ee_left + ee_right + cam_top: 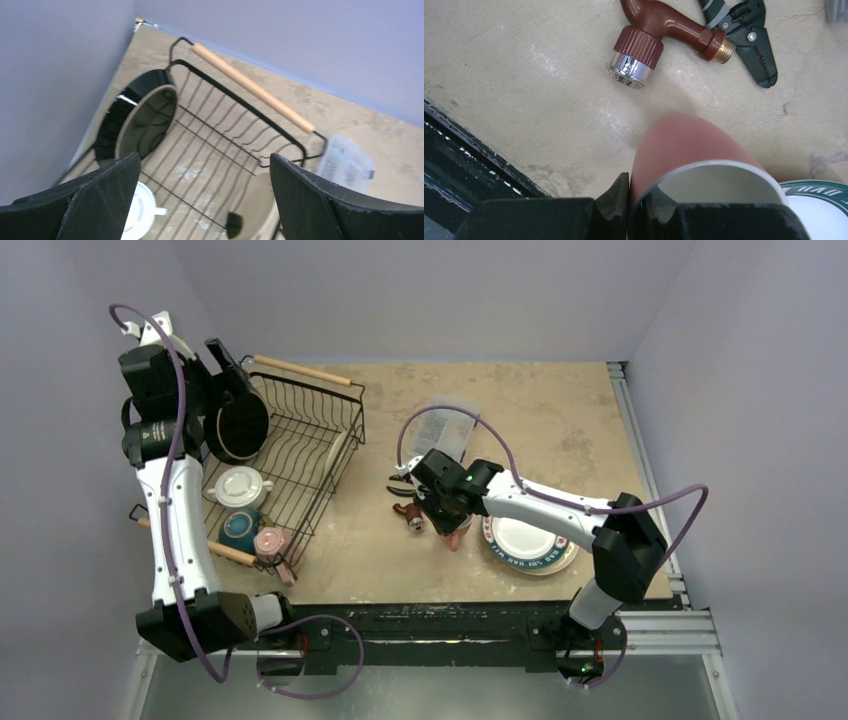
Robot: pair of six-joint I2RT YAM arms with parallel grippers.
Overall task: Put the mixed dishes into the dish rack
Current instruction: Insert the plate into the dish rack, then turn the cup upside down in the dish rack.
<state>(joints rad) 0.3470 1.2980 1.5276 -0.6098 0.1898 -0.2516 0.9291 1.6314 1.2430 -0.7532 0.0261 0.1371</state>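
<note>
Right claw: pinched on rim of salmon-pink ceramic cup, white inside, lower centre.
Left claw: spread wide, empty, over black wire dish rack.

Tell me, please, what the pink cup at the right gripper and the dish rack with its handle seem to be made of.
The pink cup looks like glazed ceramic: smooth, softly shiny outside, pale rim and interior. The dish rack seems black-coated metal wire: thin, even rods. Its handle looks like bare light wood: matte, tan.
</note>
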